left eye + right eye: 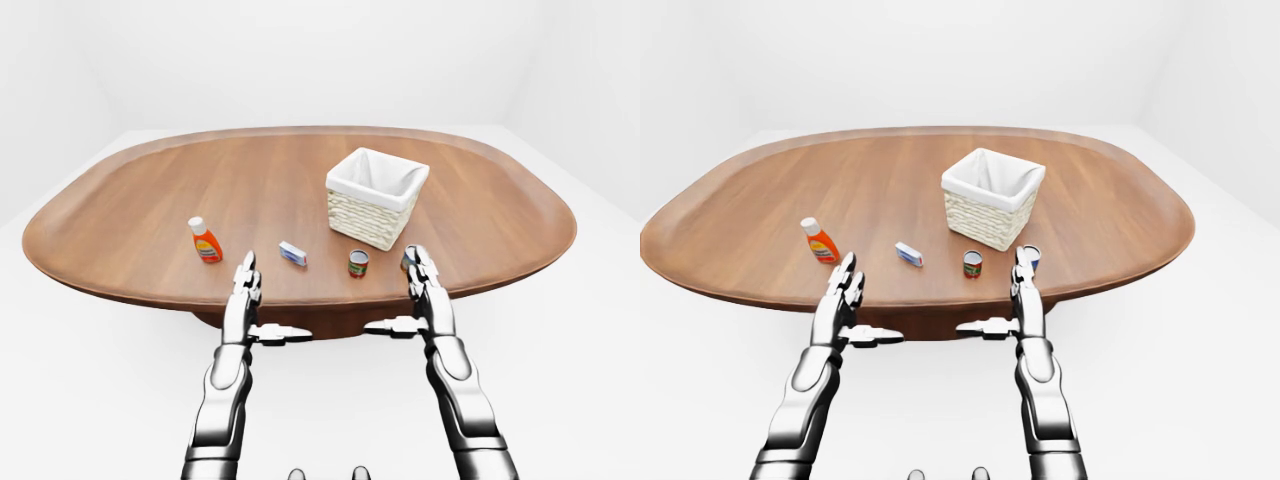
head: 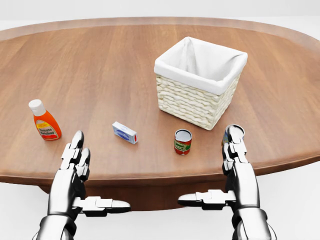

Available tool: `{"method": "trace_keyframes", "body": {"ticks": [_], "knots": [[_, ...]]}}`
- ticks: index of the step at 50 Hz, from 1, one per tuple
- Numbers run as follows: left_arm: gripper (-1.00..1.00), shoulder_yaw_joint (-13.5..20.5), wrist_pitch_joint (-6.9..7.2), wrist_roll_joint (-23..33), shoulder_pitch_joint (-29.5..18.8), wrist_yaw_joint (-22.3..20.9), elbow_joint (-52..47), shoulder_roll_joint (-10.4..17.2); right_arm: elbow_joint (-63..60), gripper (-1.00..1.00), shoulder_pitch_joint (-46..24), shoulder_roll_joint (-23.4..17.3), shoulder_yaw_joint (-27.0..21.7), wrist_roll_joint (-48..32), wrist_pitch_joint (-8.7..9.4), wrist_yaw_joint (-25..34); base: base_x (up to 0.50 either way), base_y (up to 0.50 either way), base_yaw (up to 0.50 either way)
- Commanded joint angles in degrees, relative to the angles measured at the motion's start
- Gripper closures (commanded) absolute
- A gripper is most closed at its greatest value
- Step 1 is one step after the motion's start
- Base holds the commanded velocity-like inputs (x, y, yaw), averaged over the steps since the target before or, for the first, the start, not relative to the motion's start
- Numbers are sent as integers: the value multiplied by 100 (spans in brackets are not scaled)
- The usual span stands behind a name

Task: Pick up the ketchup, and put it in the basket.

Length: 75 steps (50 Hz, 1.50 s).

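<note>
Both hands of the robot are nearest to the camera, at the bottom of the head view. Its left hand (image 2: 75,165) is fully open: 2 fingers point straight up toward the table and the thumb sticks out sideways to the right. It holds nothing and touches nothing. Its right hand (image 2: 235,165) is open in the same way, with the fingers straight and the thumb pointing to the left, and it is also empty. In this view the fingertips of both hands overlap the near edge of the wooden table (image 2: 100,70), but I cannot tell if they are above the table or only before it.

Up and to the left of the left hand, quite near to its fingertips, stands the ketchup (image 2: 44,121), an orange bottle with a white cap. It is upright on the table and no hand touches it. To the right of the left hand lies a small blue and white box (image 2: 124,132), flat on the wood. Further right stands a small can (image 2: 183,142) with a red label, upright. Another can (image 1: 1031,257) is partly hidden behind the fingers of the right hand.

Above the 2 cans, toward the upper right, stands the basket (image 2: 192,102), woven and with a white cloth lining. It is well apart from the ketchup.
</note>
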Motion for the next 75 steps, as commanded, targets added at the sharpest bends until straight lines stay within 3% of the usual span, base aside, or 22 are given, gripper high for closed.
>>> {"method": "trace_keyframes", "body": {"ticks": [1, 2, 3, 5, 8, 14, 15, 17, 18, 22, 30, 33, 34, 35, 38, 41, 43, 47, 48, 49, 55, 75], "knots": [[-100, 118, 510, -168, -339, -240, 582, 121, 413, -100, -322, -119, -248, 3, 238, -327, 0, 0, 0], [-100, 122, 510, -157, -343, -238, 589, 119, 427, -100, -327, -123, -246, 7, 238, -331, 0, 0, 0], [-100, 160, -271, -177, -444, -250, 1086, 47, 965, -100, -498, -173, -300, 21, 217, -295, 0, 0, 0], [-100, 136, -490, -47, -503, -82, 1315, 47, 1027, -100, -511, -191, -299, 72, 213, -250, 0, 0, 0], [-100, 108, -490, 80, -520, 12, 1441, 85, 902, -100, -447, -206, -214, -71, 238, -246, 0, 0, 0], [-100, 86, -364, -352, -96, -679, 516, 94, 683, -100, -334, -156, -139, -339, 238, -331, 0, 0, 0], [-100, 99, -472, -221, -31, -550, 391, 95, 418, -100, -224, -152, -76, -495, 238, -393, 0, 0, 0], [-100, 110, -456, -234, 59, -537, 169, 84, 132, -100, -117, -122, -55, -543, 238, -374, 0, 0, 0], [-100, 87, -214, -274, 211, -584, -223, 93, -293, -100, 51, -105, 27, -698, 238, -400, 0, 0, 0], [-100, 95, 161, -375, 589, -659, -1192, 81, -1200, -100, 421, -22, 192, -964, 238, -354, 0, 0, 0], [-100, 128, 503, -386, 1294, -777, -2762, 39, -2998, -100, 1168, 41, 570, -1447, 238, -312, 0, 0, 0], [-100, 224, 510, -466, 1439, -834, -3108, 15, -3411, -100, 1322, 30, 635, -1513, 238, -291, 0, 0, 0], [-100, 266, 401, -512, 1496, -881, -3186, -3, -3425, -100, 1327, 27, 639, -1514, 238, -293, 0, 0, 0], [-100, 328, 510, -622, 1552, -905, -3377, -10, -3530, -100, 1356, 20, 631, -1496, 238, -269, 0, 0, 0], [-100, 403, 510, -686, 1594, -958, -3515, -35, -3665, -100, 1418, 10, 644, -1557, 238, -293, 0, 0, 0], [-100, 482, 313, -680, 1681, -977, -3645, -96, -3982, -100, 1571, -1, 736, -1623, 238, -291, 0, 0, 0], [-100, 493, 329, -694, 1693, -998, -3677, -102, -4022, -100, 1605, -19, 771, -1668, 238, -305, 0, 0, 0], [-100, 514, 221, -751, 1723, -1071, -3674, -125, -4087, -100, 1643, -38, 807, -1707, 238, -327, 0, 0, 0], [-100, 518, 123, -757, 1725, -1093, -3590, -136, -4093, -100, 1643, -40, 800, -1692, 238, -314, 0, 0, 0], [-100, 526, 164, -782, 1722, -1092, -3633, -129, -4069, -100, 1635, -42, 785, -1675, 238, -306, 0, 0, 0], [-100, 507, 16, -819, 1759, -1148, -3593, -138, -4058, -100, 1675, -62, 776, -1600, 238, -205, 0, 0, 0], [-100, 557, 125, -1023, 1831, -1278, -3788, -143, -4192, -100, 1978, -167, 828, -1578, 238, 77, 0, 2, 0]]}}
